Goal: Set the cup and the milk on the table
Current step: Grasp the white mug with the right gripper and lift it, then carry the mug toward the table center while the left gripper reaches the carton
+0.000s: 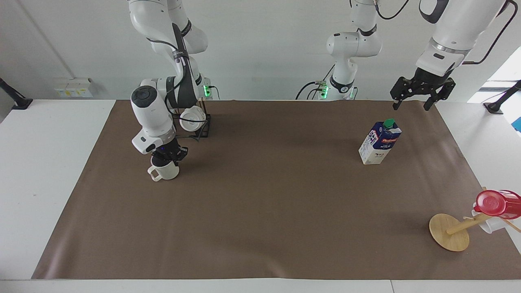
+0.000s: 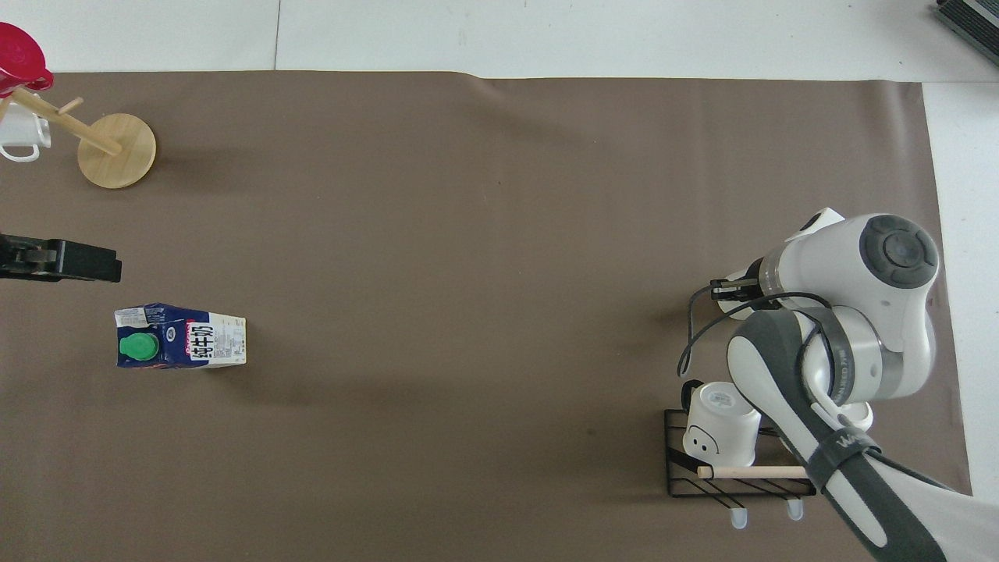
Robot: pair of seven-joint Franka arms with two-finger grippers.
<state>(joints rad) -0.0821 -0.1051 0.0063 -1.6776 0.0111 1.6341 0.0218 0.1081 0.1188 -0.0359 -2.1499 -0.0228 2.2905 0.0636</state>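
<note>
The cream-white cup (image 1: 165,171) is at the right arm's end of the brown-covered table (image 1: 264,203), its handle pointing sideways toward that end. My right gripper (image 1: 163,158) reaches straight down into it and is shut on its rim. In the overhead view the right gripper (image 2: 722,289) and arm hide most of the cup. The blue-and-white milk carton (image 1: 380,142) with its green cap stands upright toward the left arm's end; it also shows in the overhead view (image 2: 181,337). My left gripper (image 1: 412,106) hangs open and empty in the air above the sheet beside the carton.
A black wire rack (image 1: 205,124) with white mugs stands near the right arm's base, also in the overhead view (image 2: 734,480). A round wooden disc with a peg (image 1: 449,232), a red cup (image 1: 494,203) and a white mug (image 2: 19,136) are at the left arm's end.
</note>
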